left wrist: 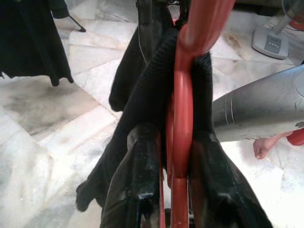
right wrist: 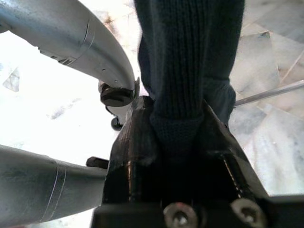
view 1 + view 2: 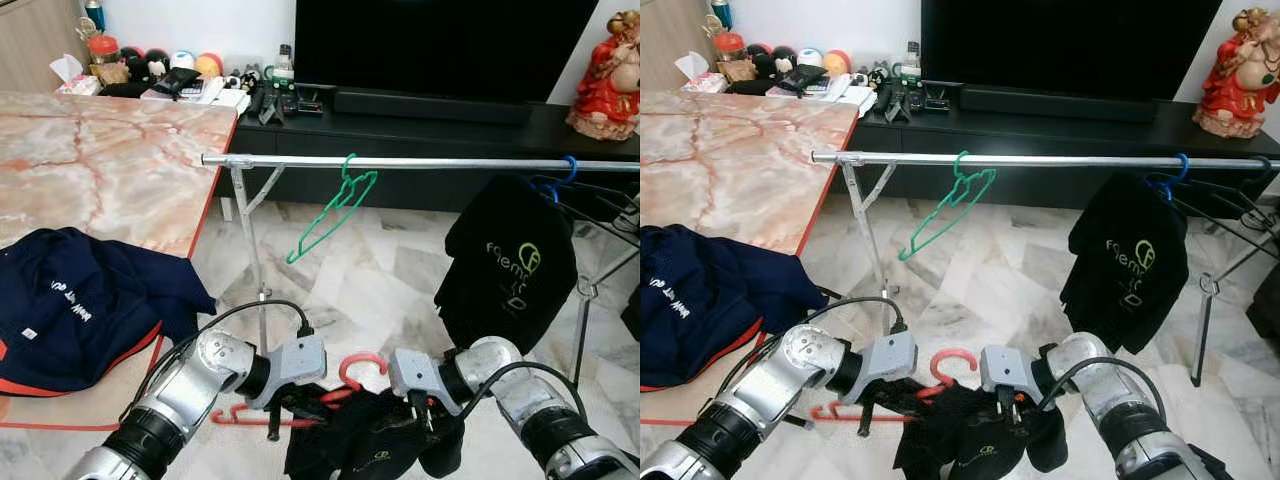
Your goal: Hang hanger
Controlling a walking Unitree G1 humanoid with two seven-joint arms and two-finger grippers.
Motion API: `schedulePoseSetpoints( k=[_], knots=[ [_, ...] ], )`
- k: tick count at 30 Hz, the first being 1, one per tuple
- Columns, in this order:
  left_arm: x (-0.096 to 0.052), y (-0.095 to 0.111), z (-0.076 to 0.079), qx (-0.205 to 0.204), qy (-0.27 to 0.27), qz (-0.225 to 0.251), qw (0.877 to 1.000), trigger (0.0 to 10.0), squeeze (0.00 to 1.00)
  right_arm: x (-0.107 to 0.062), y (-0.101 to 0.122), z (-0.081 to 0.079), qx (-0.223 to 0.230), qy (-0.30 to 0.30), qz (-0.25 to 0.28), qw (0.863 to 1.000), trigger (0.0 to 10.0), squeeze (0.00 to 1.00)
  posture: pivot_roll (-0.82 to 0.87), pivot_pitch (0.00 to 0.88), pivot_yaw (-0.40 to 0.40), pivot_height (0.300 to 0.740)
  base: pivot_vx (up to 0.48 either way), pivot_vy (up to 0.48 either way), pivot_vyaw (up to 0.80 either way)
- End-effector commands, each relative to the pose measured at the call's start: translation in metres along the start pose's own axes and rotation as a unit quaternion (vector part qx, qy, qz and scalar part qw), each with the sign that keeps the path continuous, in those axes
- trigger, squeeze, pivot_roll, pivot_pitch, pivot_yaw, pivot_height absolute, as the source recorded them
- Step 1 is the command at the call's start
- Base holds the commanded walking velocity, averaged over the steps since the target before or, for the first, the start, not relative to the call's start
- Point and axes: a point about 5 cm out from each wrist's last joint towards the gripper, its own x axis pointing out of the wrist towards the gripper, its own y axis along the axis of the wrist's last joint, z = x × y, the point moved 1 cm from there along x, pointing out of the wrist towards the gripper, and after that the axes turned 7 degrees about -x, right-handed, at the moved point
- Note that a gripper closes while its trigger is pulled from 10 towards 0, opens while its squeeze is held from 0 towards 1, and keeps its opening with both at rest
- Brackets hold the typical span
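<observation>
marble tabletop point(image 3: 110, 165) at nine o'clock carries a crumpled navy jacket point(image 3: 85, 305). moving right, the left gripper point(image 1: 173, 190) sits low in front of the robot, its two black fingers clamped on the stem of the red hanger point(image 3: 360, 368); the left wrist view shows the red bar pinched between them, dark cloth draped over it. beside it, at about six o'clock, the black garment point(image 3: 365, 440) sags from that hanger, and the right gripper point(image 2: 176, 142) is closed on a fold of its knit fabric. up at twelve o'clock the silver rail point(image 3: 420, 161) runs across, with an empty green hanger point(image 3: 335, 215) tilted on it and, at two o'clock, a black shirt point(image 3: 510, 265) hanging off a blue hanger point(image 3: 562, 175).

the red hanger is well below the rail. my worry: lifting it with the right gripper clamped to the cloth could drag the garment off one shoulder, or the hook could twist in the pinch and miss the rail or knock the green hanger.
</observation>
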Motion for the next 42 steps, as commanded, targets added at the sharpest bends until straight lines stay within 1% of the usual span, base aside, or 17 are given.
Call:
schedulePoseSetpoints(
  k=[1,6,9,14,19,20,22,26,29,32,36,37,38,39,40,41,42],
  knots=[
    [-0.007,0.010,-0.007,0.023,0.014,0.007,1.000,10.0,1.00,0.004,-0.005,-0.006,0.001,0.015,-0.009,1.000,0.0,0.00,0.02,0.001,-0.036,0.740,0.000,0.000,0.00],
    [-0.015,0.008,-0.007,0.020,0.013,0.000,1.000,10.0,1.00,0.007,-0.012,-0.011,0.008,0.009,-0.021,1.000,0.0,0.00,0.02,0.000,-0.038,0.740,0.000,0.000,0.00],
    [-0.027,0.002,-0.008,0.019,0.018,-0.016,1.000,10.0,1.00,0.001,-0.015,-0.010,0.023,-0.014,-0.016,1.000,0.0,0.00,0.03,0.000,-0.036,0.740,0.000,0.000,0.00],
    [-0.050,-0.004,-0.016,0.007,0.073,-0.013,0.997,10.0,1.00,-0.016,-0.024,-0.006,0.041,-0.072,-0.023,0.996,0.0,0.00,0.02,0.000,-0.036,0.740,0.000,0.000,0.00],
    [-0.069,-0.004,-0.022,-0.029,0.157,0.043,0.986,10.0,1.00,-0.031,-0.027,-0.004,0.068,-0.143,0.001,0.987,0.0,0.00,0.02,0.012,-0.042,0.740,0.000,0.000,0.00],
    [-0.069,-0.004,-0.022,-0.029,0.157,0.043,0.986,10.0,1.00,-0.031,-0.027,-0.004,0.068,-0.143,0.001,0.987,0.0,0.00,0.02,0.012,-0.042,0.740,0.000,0.000,0.00],
    [-0.068,-0.009,-0.010,-0.065,0.172,0.087,0.979,10.0,1.00,-0.040,-0.028,-0.007,0.079,-0.189,0.023,0.979,0.0,0.00,0.02,0.022,-0.040,0.740,0.000,0.000,0.00],
    [-0.061,-0.030,0.010,-0.108,0.171,0.088,0.975,10.0,1.00,-0.055,-0.020,-0.008,0.075,-0.228,0.043,0.970,0.0,0.00,0.00,0.024,-0.037,0.740,0.000,0.000,0.00],
    [-0.057,-0.043,0.013,-0.141,0.216,0.105,0.961,10.0,1.00,-0.071,-0.016,-0.007,0.063,-0.251,0.037,0.965,0.0,0.00,0.00,0.029,-0.036,0.740,0.000,0.000,0.00],
    [-0.055,-0.048,0.014,-0.147,0.239,0.110,0.953,10.0,1.00,-0.077,-0.009,-0.006,0.054,-0.258,0.038,0.964,0.0,0.00,-0.01,0.032,-0.037,0.740,0.000,0.000,0.00],
    [-0.041,-0.056,0.018,-0.162,0.253,0.114,0.947,10.0,1.00,-0.084,0.013,-0.004,0.027,-0.259,0.055,0.964,0.0,0.00,-0.01,0.037,-0.039,0.740,0.000,0.000,0.00],
    [-0.034,-0.059,0.013,-0.164,0.277,0.114,0.940,10.0,1.00,-0.085,0.023,-0.004,0.016,-0.257,0.064,0.964,0.0,0.00,-0.01,0.038,-0.038,0.740,0.000,0.000,0.00],
    [-0.032,-0.060,0.011,-0.165,0.292,0.114,0.935,10.0,0.83,-0.084,0.026,-0.004,0.013,-0.255,0.066,0.965,0.0,0.00,-0.01,0.038,-0.038,0.740,0.000,0.000,0.00],
    [-0.028,-0.060,0.007,-0.158,0.304,0.120,0.932,10.0,0.15,-0.083,0.031,-0.004,0.006,-0.250,0.068,0.966,0.0,0.00,-0.01,0.041,-0.037,0.740,0.000,0.000,0.00],
    [-0.023,-0.059,0.002,-0.152,0.329,0.127,0.923,10.0,0.00,-0.082,0.038,-0.004,-0.003,-0.246,0.070,0.967,0.0,0.00,-0.01,0.042,-0.039,0.740,0.000,0.000,0.00],
    [-0.022,-0.059,-0.001,-0.151,0.343,0.127,0.918,10.0,0.00,-0.082,0.041,-0.004,-0.007,-0.246,0.071,0.967,0.0,0.00,-0.01,0.042,-0.039,0.740,0.000,0.000,0.00],
    [-0.017,-0.059,-0.008,-0.171,0.357,0.147,0.906,10.0,0.00,-0.082,0.051,-0.002,-0.016,-0.248,0.086,0.965,0.0,0.00,-0.02,0.048,-0.040,0.740,0.000,0.000,0.00]
  ],
)
